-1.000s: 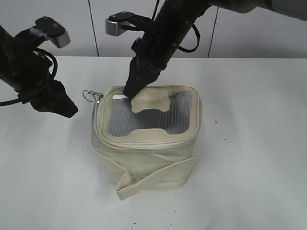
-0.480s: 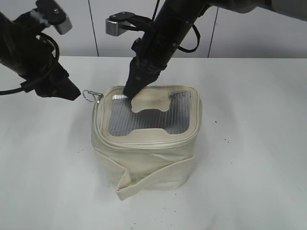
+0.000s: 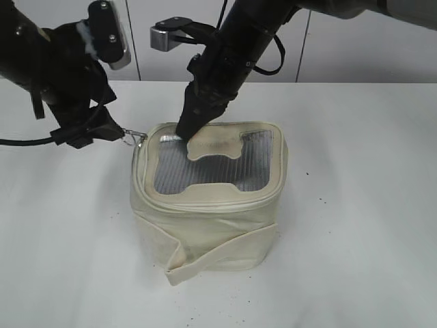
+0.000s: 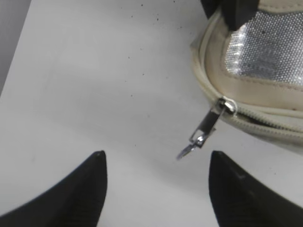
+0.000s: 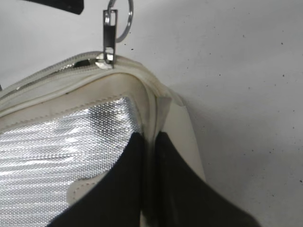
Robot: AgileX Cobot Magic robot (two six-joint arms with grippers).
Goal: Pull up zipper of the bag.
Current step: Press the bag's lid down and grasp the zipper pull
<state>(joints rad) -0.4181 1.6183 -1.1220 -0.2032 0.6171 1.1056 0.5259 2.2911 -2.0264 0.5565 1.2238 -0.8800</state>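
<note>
The cream boxy bag (image 3: 205, 225) stands mid-table, grey mesh top (image 3: 205, 164) up. Its zipper (image 3: 140, 174) runs round the top rim; a silver pull with a ring (image 3: 131, 135) sticks out at the back left corner, also in the left wrist view (image 4: 206, 127) and the right wrist view (image 5: 110, 35). My left gripper (image 4: 156, 158) is open, its fingertips (image 4: 97, 163) just short of the pull's ring, not touching. My right gripper (image 3: 183, 130) is shut on the bag's back rim (image 5: 158, 106), pinching the cream edge between its fingers (image 5: 128, 179).
White table (image 3: 355, 205) all round the bag, grey wall panels behind. A loose cream band (image 3: 205, 256) hangs off the bag's front. The left arm's cable (image 3: 20, 142) trails to the left edge.
My left gripper has moved up and right, from left of the bag to right beside the pull's ring. The right gripper and the bag have not moved.
</note>
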